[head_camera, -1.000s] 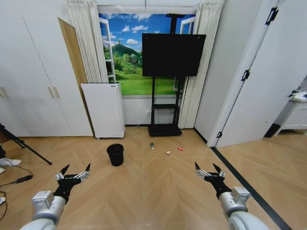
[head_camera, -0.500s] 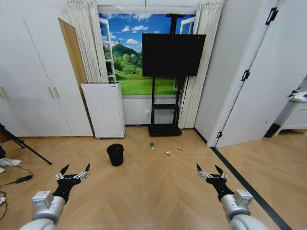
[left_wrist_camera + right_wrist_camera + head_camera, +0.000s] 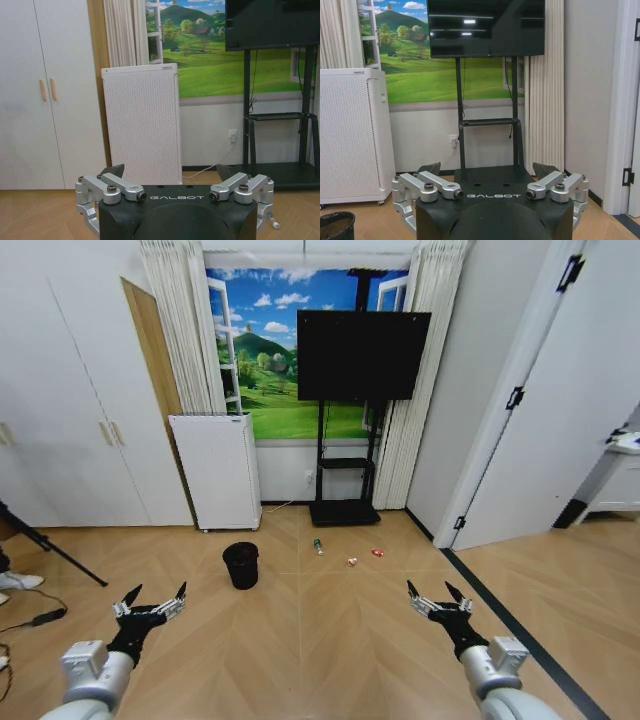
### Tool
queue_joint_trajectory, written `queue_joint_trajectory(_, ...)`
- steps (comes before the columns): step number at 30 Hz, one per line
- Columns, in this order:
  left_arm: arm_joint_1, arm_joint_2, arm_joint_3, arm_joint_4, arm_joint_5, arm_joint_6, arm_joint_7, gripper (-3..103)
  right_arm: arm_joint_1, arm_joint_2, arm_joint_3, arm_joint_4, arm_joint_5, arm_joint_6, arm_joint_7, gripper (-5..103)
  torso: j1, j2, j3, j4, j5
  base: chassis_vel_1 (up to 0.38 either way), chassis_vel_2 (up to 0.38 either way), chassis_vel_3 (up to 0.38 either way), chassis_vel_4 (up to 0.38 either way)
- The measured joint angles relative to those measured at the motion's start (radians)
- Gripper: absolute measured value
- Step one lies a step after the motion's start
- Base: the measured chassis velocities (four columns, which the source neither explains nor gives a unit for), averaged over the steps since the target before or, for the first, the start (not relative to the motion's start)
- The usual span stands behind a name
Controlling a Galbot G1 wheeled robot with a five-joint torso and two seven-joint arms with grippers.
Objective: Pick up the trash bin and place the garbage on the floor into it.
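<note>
The small black round mesh trash bin [image 3: 240,564] stands on the wooden floor left of centre. The garbage, a dark green bottle [image 3: 317,545], a red-and-white piece [image 3: 351,561] and a red wrapper [image 3: 377,552], lies just right of it. The left gripper [image 3: 150,605] and right gripper [image 3: 437,602] hover at the lower corners, wide open and empty. The whole scene has barely shifted, so the approach has hardly begun.

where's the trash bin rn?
Head view: the trash bin stands on the floor left of centre, in front of the white perforated appliance, with the green bottle to its right.
</note>
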Motion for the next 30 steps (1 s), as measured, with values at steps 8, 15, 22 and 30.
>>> queue_joint_trajectory(8,-0.001,0.0,0.004,-0.005,0.0,0.002,0.0,100,0.001,-0.004,-0.001,-0.009,0.001,0.002,-0.001,100,0.0,0.0,0.0,-0.0001,0.0007,-0.204,0.269,0.2,-0.259)
queue_joint_trajectory(15,-0.003,0.0,0.006,-0.006,0.002,0.005,0.0,100,0.005,-0.006,-0.002,-0.017,0.003,0.004,-0.002,100,0.0,0.0,0.0,0.0,0.0003,-0.278,0.343,0.286,-0.335)
queue_joint_trajectory(22,-0.003,-0.011,0.009,-0.005,0.008,0.006,0.0,100,0.004,-0.008,-0.001,-0.031,0.004,0.013,-0.006,100,0.0,0.0,0.0,-0.0003,0.0005,-0.346,0.394,0.339,-0.398)
queue_joint_trajectory(30,-0.001,-0.018,0.014,-0.002,0.017,0.007,0.0,100,0.002,-0.008,0.001,-0.042,0.004,0.024,-0.011,100,0.0,-0.001,0.0,0.0002,0.0004,-0.312,0.38,0.32,-0.393)
